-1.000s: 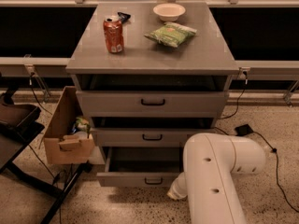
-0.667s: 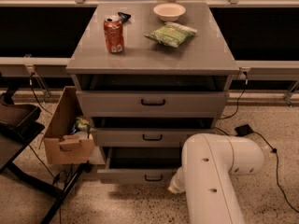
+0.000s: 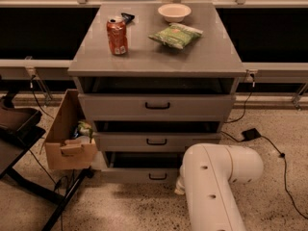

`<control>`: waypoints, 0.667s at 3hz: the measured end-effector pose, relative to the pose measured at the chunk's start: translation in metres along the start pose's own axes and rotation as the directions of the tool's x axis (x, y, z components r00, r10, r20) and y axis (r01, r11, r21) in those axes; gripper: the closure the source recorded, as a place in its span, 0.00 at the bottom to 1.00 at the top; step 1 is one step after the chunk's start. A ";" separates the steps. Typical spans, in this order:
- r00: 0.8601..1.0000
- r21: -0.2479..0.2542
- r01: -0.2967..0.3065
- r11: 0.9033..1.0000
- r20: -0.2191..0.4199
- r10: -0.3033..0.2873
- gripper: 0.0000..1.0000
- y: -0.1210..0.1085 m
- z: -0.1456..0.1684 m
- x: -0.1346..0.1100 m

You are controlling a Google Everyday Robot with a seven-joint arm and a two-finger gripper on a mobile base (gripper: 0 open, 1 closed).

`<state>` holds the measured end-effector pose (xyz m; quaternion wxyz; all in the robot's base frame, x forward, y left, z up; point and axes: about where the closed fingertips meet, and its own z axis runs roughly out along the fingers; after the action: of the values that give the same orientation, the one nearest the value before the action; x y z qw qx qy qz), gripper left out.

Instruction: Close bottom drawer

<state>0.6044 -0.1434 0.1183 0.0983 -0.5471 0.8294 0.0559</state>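
pushing the flat grey bottom drawer [image 3: 130, 175] straight in works best; gripper [image 3: 179, 186] by its right end, cannot tell if wide.

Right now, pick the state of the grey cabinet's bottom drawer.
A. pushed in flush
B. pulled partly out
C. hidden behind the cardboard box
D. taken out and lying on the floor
B: the bottom drawer has its front standing forward of the middle drawer, with a dark strip of its inside showing between them. The gripper is low at the drawer front's right end, mostly hidden behind the white arm.
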 end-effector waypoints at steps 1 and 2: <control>1.000 0.000 0.006 1.000 -0.007 -0.006 1.00 -0.013 0.001 -0.005; 0.995 -0.069 0.047 0.997 -0.082 -0.053 1.00 -0.026 0.024 -0.003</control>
<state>0.6318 -0.1465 0.0958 0.0465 -0.5725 0.8165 0.0581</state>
